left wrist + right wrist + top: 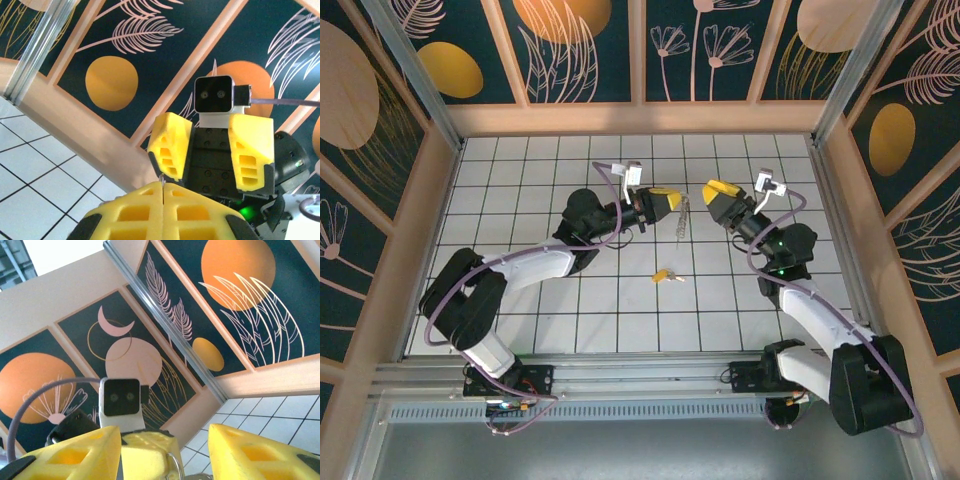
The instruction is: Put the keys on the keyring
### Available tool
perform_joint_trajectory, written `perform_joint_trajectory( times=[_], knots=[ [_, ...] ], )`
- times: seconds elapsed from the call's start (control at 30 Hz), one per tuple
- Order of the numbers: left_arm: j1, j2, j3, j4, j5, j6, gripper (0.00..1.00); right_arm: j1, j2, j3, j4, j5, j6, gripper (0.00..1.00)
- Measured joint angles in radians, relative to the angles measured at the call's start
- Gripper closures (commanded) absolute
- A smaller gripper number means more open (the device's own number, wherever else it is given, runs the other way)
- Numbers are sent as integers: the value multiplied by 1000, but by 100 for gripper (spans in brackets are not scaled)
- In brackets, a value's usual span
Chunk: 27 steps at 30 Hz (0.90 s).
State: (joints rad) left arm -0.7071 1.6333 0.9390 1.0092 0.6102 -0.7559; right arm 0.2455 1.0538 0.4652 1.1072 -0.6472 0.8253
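From above, your left jaws are pinching the keyring (682, 218), which is dangling between them and the right jaws. The yellow-headed key (664, 275) is lying on the worktop (570, 320), below and short of both.

Left wrist: the jaws are pressing shut on it.

Right wrist: the jaws are gaping wide. Hold the ring still while the right comes to grip it.

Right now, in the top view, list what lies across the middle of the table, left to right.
Left gripper → keyring dangling at its tip → right gripper.
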Motion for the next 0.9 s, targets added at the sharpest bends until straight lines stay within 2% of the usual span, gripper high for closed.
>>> perform_joint_trajectory(
  times=[0.33,0.9],
  knots=[
    [0,-18,80,-176,95,154,100,-10,10,0,-74,-145,-60,56],
    [0,-17,90,-214,142,177,100,1,68,0,-72,-198,-61,71]
  ],
)
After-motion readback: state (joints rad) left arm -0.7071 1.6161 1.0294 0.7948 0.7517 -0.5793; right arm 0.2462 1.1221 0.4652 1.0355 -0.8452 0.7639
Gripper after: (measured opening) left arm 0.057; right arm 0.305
